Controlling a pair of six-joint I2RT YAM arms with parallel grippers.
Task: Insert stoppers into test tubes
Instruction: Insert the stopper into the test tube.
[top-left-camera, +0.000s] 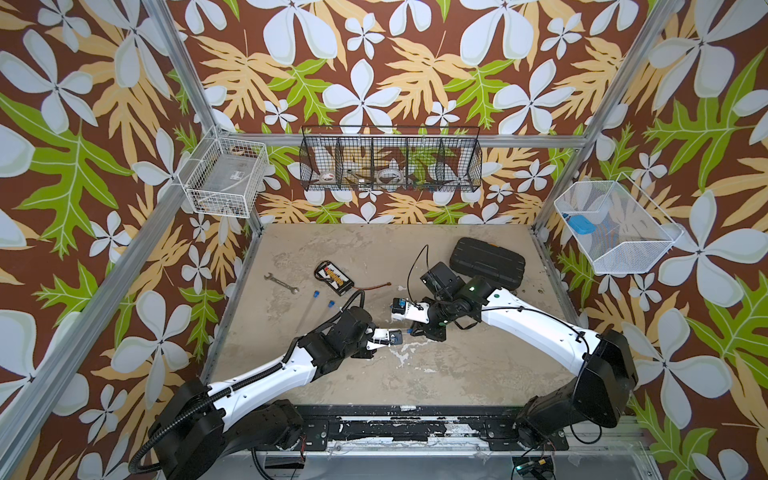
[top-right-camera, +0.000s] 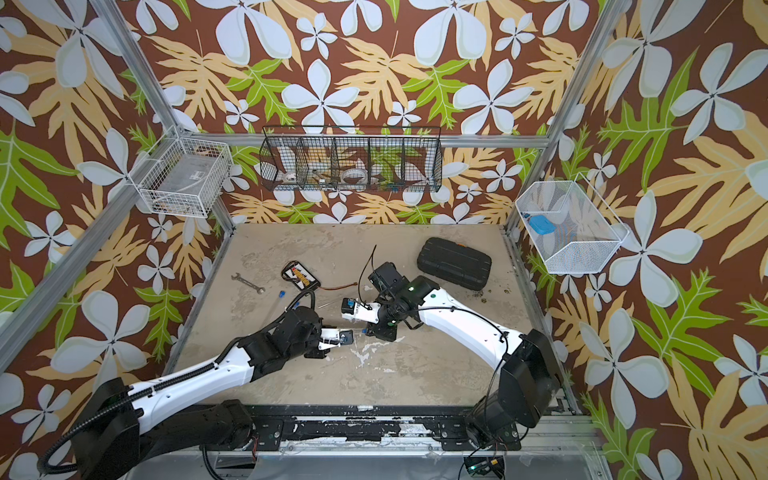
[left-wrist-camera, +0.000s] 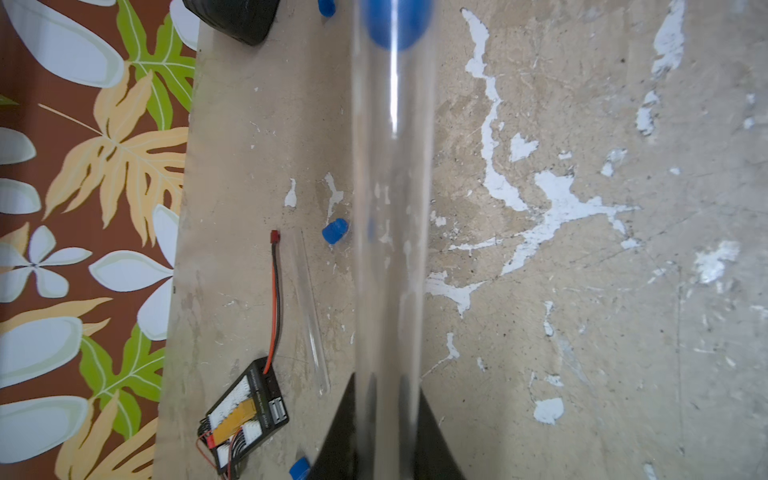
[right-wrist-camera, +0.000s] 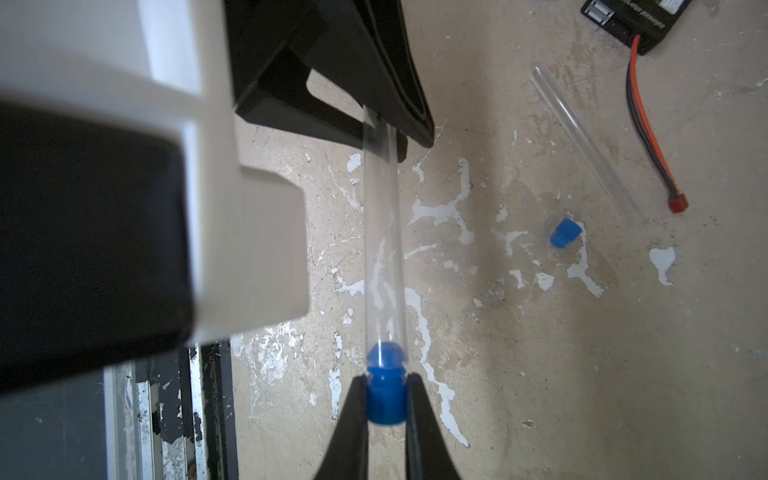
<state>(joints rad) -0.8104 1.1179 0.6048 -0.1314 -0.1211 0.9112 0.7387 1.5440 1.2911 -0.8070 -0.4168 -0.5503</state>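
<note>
Stopper nose is in the tube mouth, folks. The right end effector (right-wrist-camera: 386, 379) is clenched on a blue stopper (right-wrist-camera: 386, 401), pinching it from both sides. The stopper's rounded tip sits just inside the open end of a clear test tube (right-wrist-camera: 380, 249), and the wider collar is outside, right at the rim.

The far end of that test tube is clamped in the left end effector (left-wrist-camera: 387, 384), whose black fingers (left-wrist-camera: 430, 440) squeeze it from either side. So the tube is held off the tabletop (top-left-camera: 457, 374) and spans the gap between the two arms. From the left wrist view you look straight along the tube, and the stopper is just a blurry blue blob at the far end.

Other stuff lying around:
- A second test tube (right-wrist-camera: 586, 141) lies flat on the tabletop, with a loose stopper (right-wrist-camera: 563, 233) near one end of it but not touching.
- Two more stoppers (top-left-camera: 315, 294) sit close together in both top views, near a silver wrench (top-left-camera: 281, 283).
- A black circuit board (top-left-camera: 333, 277) lies just past them, and its red-and-black wire (right-wrist-camera: 642, 124) runs alongside the second test tube.
- A black case (top-left-camera: 488, 262) sits at the far side of the tabletop, next to the right arm.
</note>
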